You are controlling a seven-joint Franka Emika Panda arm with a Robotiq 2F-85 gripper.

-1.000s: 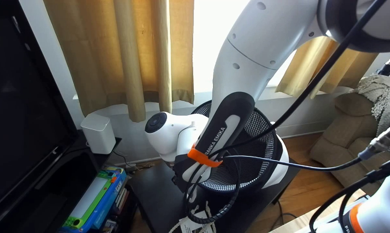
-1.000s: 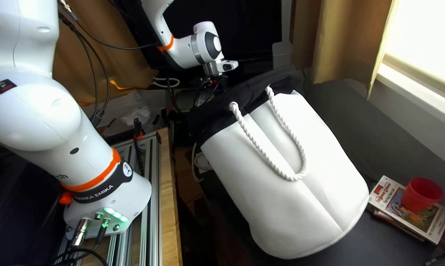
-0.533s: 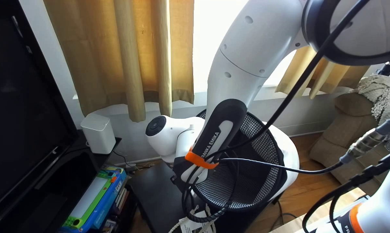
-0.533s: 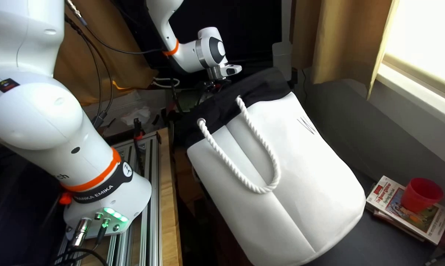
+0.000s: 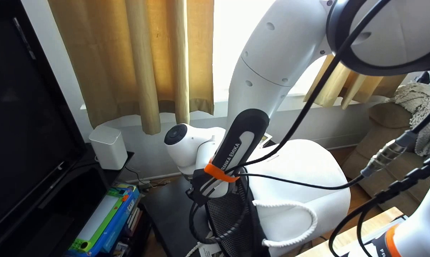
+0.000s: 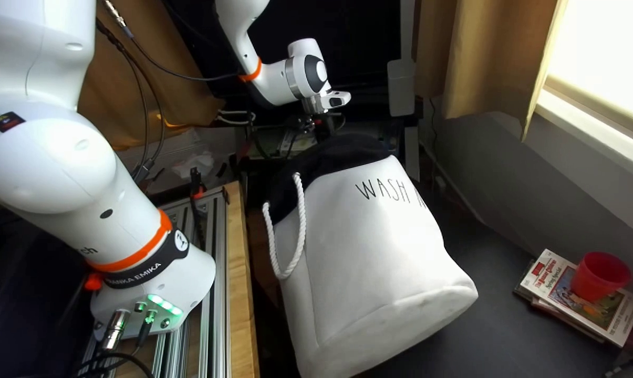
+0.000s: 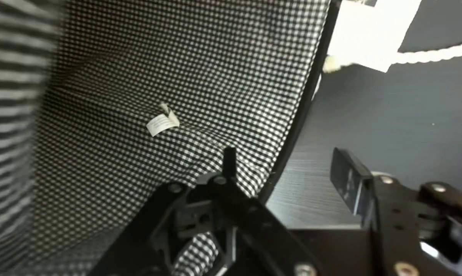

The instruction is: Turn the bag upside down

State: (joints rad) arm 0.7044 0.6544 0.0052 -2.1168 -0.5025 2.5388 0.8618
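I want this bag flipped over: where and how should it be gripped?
Probably pinch the black rim, from the open side: the tipped bag opens toward the gripper, and the wrist view shows the thin rim between the parted fingers.

Dazzling brightness at the window [image 5: 227, 46], twelve o'clock in an exterior view! Yellow-brown curtain [image 5: 118, 60] hanging at ten, big black screen [image 5: 22, 117] at nine, brown upholstered seat [image 5: 388, 117] at three, wooden floor [image 5: 358, 197] peeking through at four, dark surface [image 5: 166, 214] at seven!

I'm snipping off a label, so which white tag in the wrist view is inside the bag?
The small tag against the checked lining; the bigger tag is outside the bag's black rim.
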